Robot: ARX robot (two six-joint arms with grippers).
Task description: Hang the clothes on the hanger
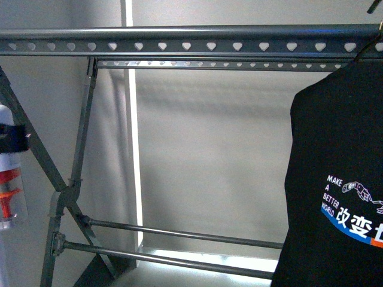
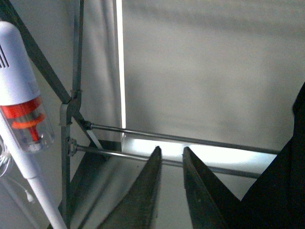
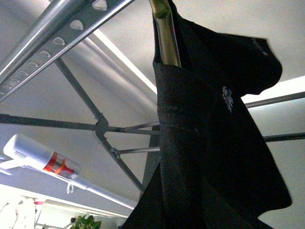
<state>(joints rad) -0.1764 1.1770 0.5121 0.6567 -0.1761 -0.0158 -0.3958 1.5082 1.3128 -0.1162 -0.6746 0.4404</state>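
Where it hangs under the rack (image 1: pixel 155 37), shirt (image 1: pixel 335 149): judged soft, light, slack; best taken near collar. Left gripper (image 2: pixel 171 150): slightly spread, empty. Right gripper: partly seen, fingers at the shirt.

T-shirt (image 1: pixel 335 131): "MAKE A BETTER WORLD"

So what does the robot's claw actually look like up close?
Only the left claw shows clearly: two dark grey, nearly black fingers, flat-sided wedges that taper to narrow tips, plain, without visible markings or cables. The right claw is partly in view, dark against the black shirt; both arms are out of view.
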